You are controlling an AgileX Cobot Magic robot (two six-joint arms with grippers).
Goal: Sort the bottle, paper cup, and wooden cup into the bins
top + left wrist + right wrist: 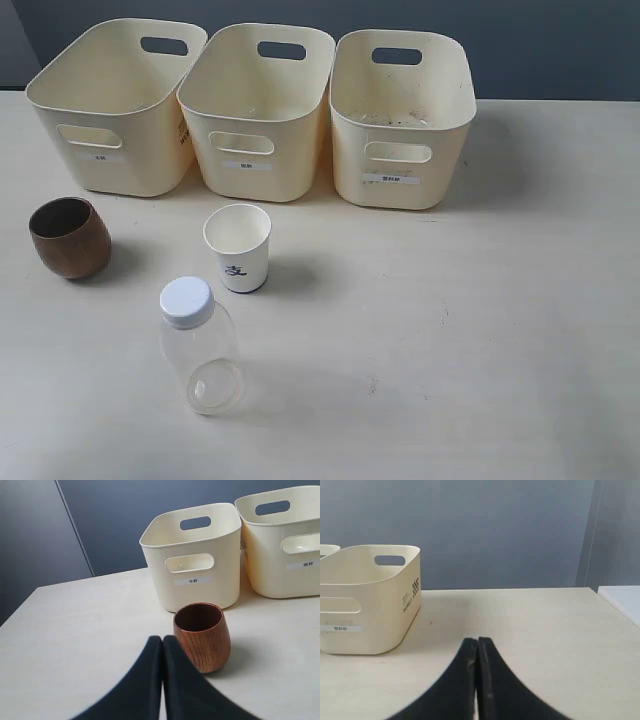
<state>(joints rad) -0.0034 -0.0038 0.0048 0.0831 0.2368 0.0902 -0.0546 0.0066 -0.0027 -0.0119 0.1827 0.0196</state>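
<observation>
Three cream bins stand in a row at the back: left bin (105, 150), middle bin (255, 150), right bin (400, 160). The brown wooden cup (69, 237) stands upright at the left. The white paper cup (239, 247) stands near the middle. Nearer the front stands the clear bottle (199, 345) with its white cap. Neither arm shows in the exterior view. In the left wrist view my left gripper (162, 639) is shut and empty, just short of the wooden cup (202, 636). My right gripper (477, 640) is shut and empty over bare table beside the right bin (370, 605).
The pale table (480, 330) stretches bare to the right of the cups and bottle. A dark grey wall (540, 40) rises behind the bins. In the right wrist view the table's edge (615, 602) lies far off to one side.
</observation>
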